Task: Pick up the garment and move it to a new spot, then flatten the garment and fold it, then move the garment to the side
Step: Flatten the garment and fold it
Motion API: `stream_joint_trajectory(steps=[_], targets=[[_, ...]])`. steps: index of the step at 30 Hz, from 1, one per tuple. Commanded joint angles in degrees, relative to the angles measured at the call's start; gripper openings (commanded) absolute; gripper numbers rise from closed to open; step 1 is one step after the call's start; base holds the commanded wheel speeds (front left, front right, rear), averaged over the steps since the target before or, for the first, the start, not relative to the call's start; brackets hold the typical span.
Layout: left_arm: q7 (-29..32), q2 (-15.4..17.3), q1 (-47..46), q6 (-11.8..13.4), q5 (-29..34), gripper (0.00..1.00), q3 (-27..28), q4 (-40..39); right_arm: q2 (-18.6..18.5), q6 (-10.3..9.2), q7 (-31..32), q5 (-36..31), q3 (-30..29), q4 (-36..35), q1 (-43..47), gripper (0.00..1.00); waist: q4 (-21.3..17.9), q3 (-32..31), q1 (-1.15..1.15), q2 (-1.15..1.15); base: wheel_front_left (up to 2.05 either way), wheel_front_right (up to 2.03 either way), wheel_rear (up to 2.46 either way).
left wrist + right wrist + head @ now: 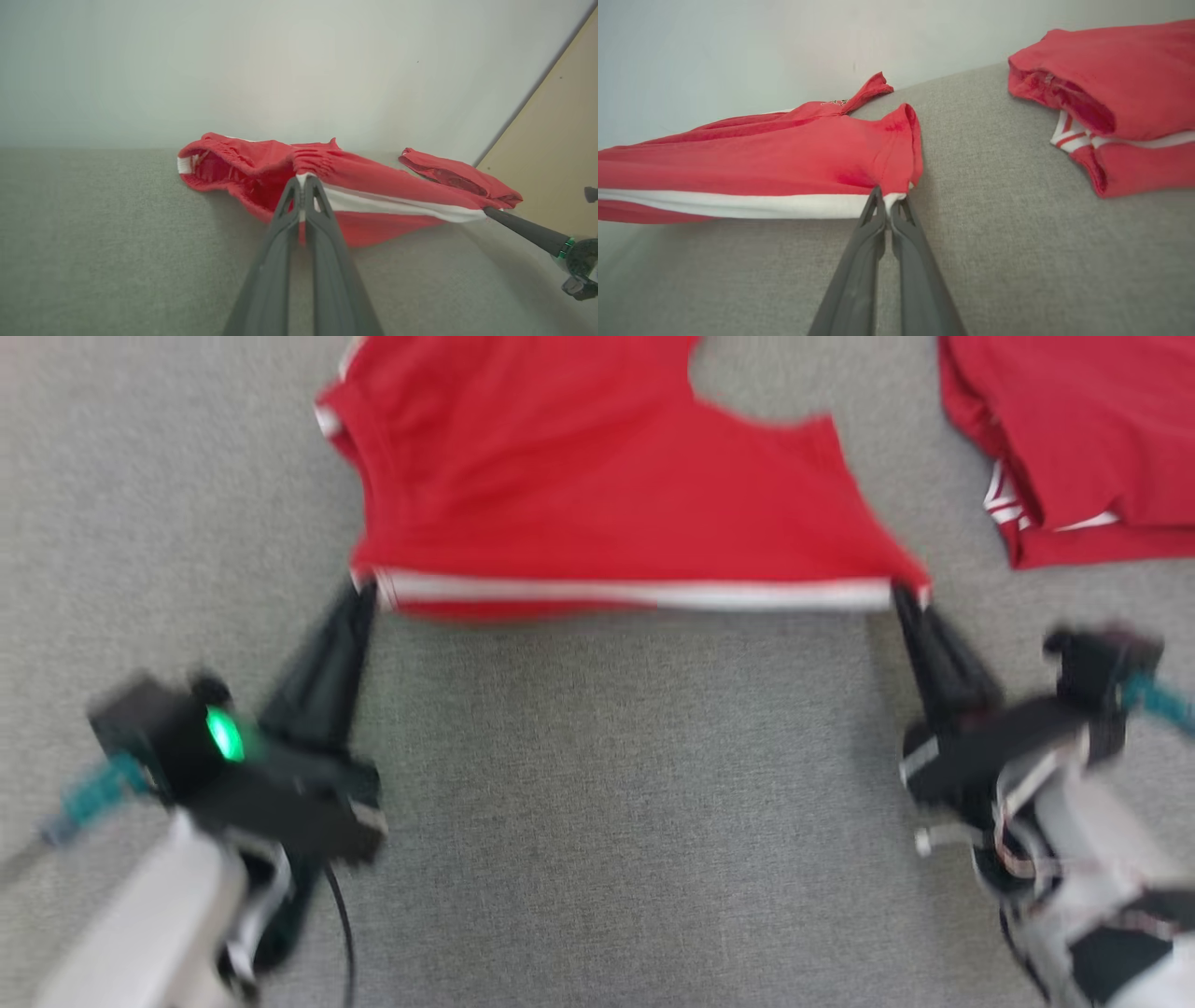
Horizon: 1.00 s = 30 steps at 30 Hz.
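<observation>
Grey cloth-covered worktop (597,821), pale wall behind. Garment (597,495) lies at upper centre of the head view, with its white-banded edge stretched between both claws. Left claw (366,593) is pinched tight on the left corner, right claw (901,597) on the right corner. Recommendation: hold the edge taut and level, move both claws together, and avoid the second red garment (1074,429) at upper right.

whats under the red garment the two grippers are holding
Under the raised striped edge of the red garment, pinched by the left gripper and right gripper, just the grey fabric surface shows. Farther back the cloth lies on that surface, so anything beneath there is covered.
</observation>
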Motion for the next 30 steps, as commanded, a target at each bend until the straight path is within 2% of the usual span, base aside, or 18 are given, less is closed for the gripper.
stream_joint_trajectory(steps=[1,9,18,24,30], targets=[[-0.2,-1.0,3.7,-0.3,0.9,0.0,0.9,-1.1,0.1,-0.18,0.3,-0.4,-1.4,-0.9,3.8,0.0,0.1,-3.4,0.02,0.01,0.0,0.0,0.0],[-0.2,-5.3,18.1,-1.5,5.0,0.0,4.2,-2.1,1.8,-0.18,3.9,-2.5,-8.8,-8.3,21.3,0.0,0.8,-8.2,0.02,0.01,0.0,0.0,0.0],[-0.2,-8.7,29.5,-3.3,8.1,0.0,7.6,0.0,6.8,-0.18,11.1,-6.6,-15.7,-18.7,38.5,0.0,2.2,-15.0,0.02,0.01,0.0,0.0,0.0],[-0.2,-9.3,34.5,-3.8,9.4,0.0,7.6,-0.2,10.8,-0.18,15.9,-9.0,-21.0,-25.5,46.7,0.0,2.8,-17.7,0.02,0.01,0.0,0.0,0.0],[-0.2,-10.7,36.8,-3.9,9.9,0.0,7.7,0.3,14.0,-0.18,19.6,-11.4,-23.7,-30.2,51.0,0.0,3.1,-18.8,0.02,0.01,0.0,0.0,0.0]])
